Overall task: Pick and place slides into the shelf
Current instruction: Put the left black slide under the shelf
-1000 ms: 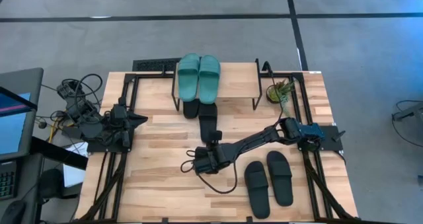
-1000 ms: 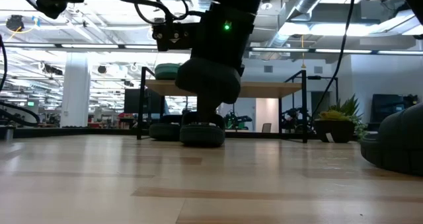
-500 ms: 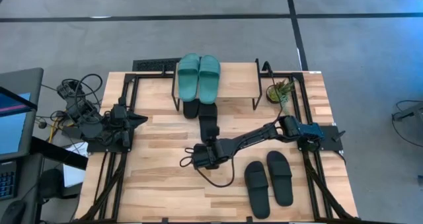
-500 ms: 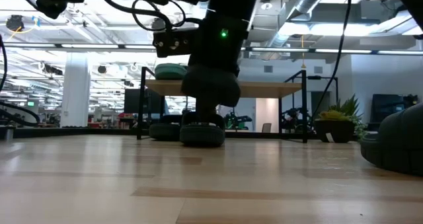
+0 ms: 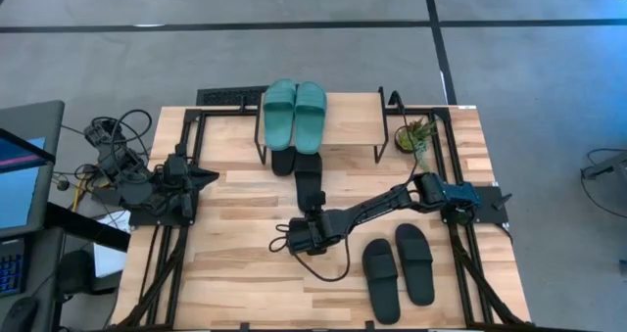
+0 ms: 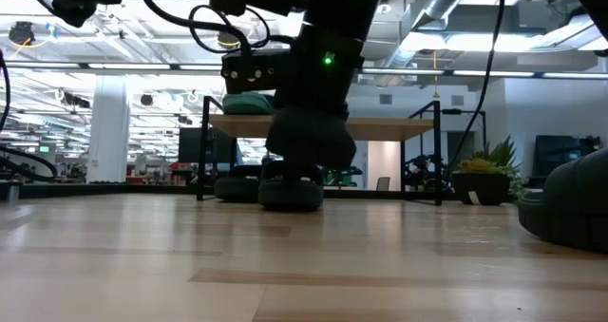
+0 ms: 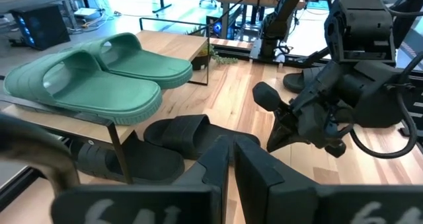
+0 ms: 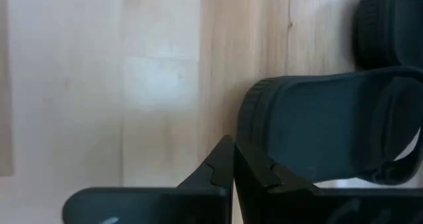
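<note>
**Q:** So where's everything sitting, left to right?

**A:** At the left edge of the table (image 5: 235,273) in the high view, the left gripper (image 5: 209,176) is parked, its fingers (image 7: 264,178) squeezed together with nothing between them. At upper center is the shelf (image 5: 348,126), with the teal pair (image 5: 295,112) lying side by side on its top board. Under its front edge there's one black slide (image 5: 283,162) poking out, and a second black slide (image 5: 309,180) right beside it, sticking further out onto the table.

**Q:** And the right arm?

**A:** It reaches in from the right side, and the right gripper (image 5: 312,217) is at the center of the frame, right at the near end of that second black slide. In its wrist view the fingers (image 8: 254,178) look pressed together, right at the slide's edge, not clamping it as far as I can see.

**Q:** The rest?

**A:** The other black pair (image 5: 399,268) lies at lower right, well apart from the shelf. A small potted plant (image 5: 415,136) sits at the shelf's right end.
</note>
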Tool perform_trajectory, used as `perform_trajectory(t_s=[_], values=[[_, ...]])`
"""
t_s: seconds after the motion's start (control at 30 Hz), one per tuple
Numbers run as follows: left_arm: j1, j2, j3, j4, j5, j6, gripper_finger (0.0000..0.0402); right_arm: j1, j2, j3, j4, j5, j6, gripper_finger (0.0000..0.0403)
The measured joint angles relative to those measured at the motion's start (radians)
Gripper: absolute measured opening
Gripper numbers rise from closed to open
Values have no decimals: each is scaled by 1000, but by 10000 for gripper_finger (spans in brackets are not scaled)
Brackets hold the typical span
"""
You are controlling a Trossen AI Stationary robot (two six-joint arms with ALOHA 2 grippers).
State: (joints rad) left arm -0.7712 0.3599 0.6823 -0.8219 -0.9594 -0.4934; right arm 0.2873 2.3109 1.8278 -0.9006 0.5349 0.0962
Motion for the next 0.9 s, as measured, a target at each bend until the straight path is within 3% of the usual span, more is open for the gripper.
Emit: perform_trajectory(t_s=[0.9], values=[[0,0,0,0,-10,-5,13,-34,0,-18,44,-24,-33,0]])
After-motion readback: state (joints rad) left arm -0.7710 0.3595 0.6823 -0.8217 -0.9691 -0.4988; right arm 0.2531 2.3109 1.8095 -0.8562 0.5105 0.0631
